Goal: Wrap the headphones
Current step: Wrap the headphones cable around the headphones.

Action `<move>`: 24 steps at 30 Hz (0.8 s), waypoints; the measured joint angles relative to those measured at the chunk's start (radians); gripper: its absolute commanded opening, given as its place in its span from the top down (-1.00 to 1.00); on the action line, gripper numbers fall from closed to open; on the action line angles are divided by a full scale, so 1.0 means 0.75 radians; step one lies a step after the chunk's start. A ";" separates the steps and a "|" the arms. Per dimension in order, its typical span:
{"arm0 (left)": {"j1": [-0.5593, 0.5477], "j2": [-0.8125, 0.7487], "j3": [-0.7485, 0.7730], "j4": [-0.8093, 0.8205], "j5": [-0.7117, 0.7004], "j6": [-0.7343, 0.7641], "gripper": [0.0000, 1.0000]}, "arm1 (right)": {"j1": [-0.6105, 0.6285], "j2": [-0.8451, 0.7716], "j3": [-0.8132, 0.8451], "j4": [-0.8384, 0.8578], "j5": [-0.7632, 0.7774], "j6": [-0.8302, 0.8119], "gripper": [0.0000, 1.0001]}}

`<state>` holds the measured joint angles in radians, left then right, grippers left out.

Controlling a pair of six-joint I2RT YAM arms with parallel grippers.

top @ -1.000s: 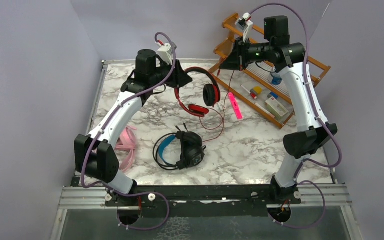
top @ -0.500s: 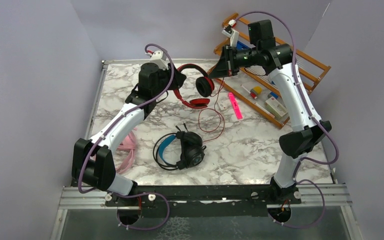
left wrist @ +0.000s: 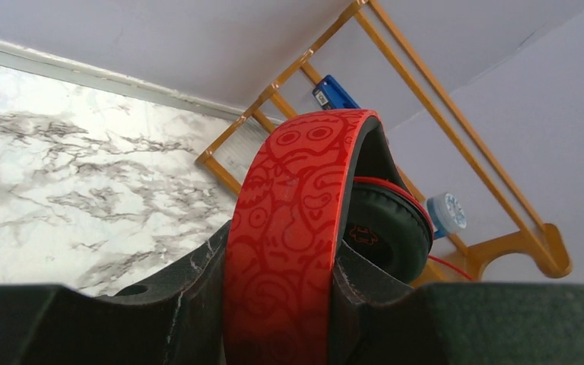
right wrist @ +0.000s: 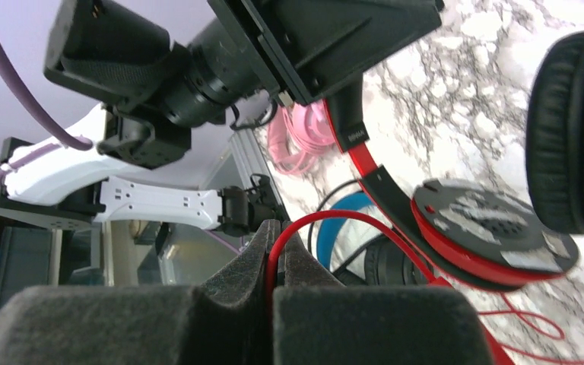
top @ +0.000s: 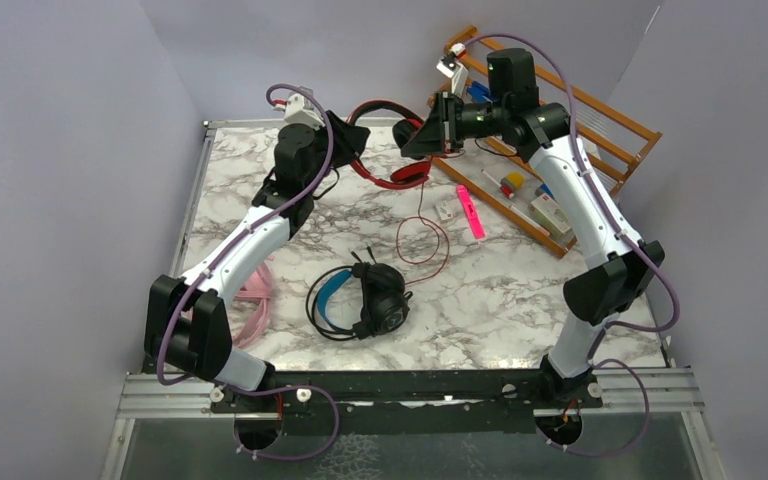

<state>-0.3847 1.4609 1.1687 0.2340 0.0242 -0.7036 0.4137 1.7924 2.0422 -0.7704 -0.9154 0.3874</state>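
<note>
My left gripper (top: pixel 358 138) is shut on the headband of the red headphones (top: pixel 396 172) and holds them above the back of the table; the patterned red band (left wrist: pixel 293 228) sits between its jaws. My right gripper (top: pixel 422 137) is shut on the thin red cable (right wrist: pixel 289 232) close to the earcups (right wrist: pixel 494 228). The rest of the cable (top: pixel 422 240) hangs down in loops onto the marble. The black headphones with the blue headband (top: pixel 360 297) lie at centre front. The pink headphones (top: pixel 252 290) lie at the left, partly hidden by my left arm.
A wooden rack (top: pixel 560 130) with small items stands at the back right, close behind my right gripper. A pink marker (top: pixel 472 215) and a small white piece (top: pixel 446 211) lie beside it. Purple walls close in the table.
Both grippers have moved closer together. The red headphones stayed in the left gripper, and the cable now hangs from the right gripper.
</note>
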 measured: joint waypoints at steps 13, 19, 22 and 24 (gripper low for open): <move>-0.053 0.085 0.003 0.085 -0.097 -0.231 1.00 | 0.176 0.101 0.140 0.268 0.055 0.239 0.95; -0.091 0.154 0.018 0.163 -0.241 -0.316 1.00 | 0.330 0.124 0.176 0.354 0.058 0.325 0.94; -0.107 0.184 0.020 0.214 -0.289 -0.385 1.00 | 0.345 0.134 0.175 0.428 0.046 0.376 0.94; -0.110 0.198 0.020 0.247 -0.305 -0.435 1.00 | 0.347 0.137 0.142 0.492 0.040 0.400 0.94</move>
<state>-0.4675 1.6096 1.1839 0.4194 -0.2043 -1.0302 0.6743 1.8950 2.1487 -0.4011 -0.8852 0.6872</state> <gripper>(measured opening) 0.396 0.029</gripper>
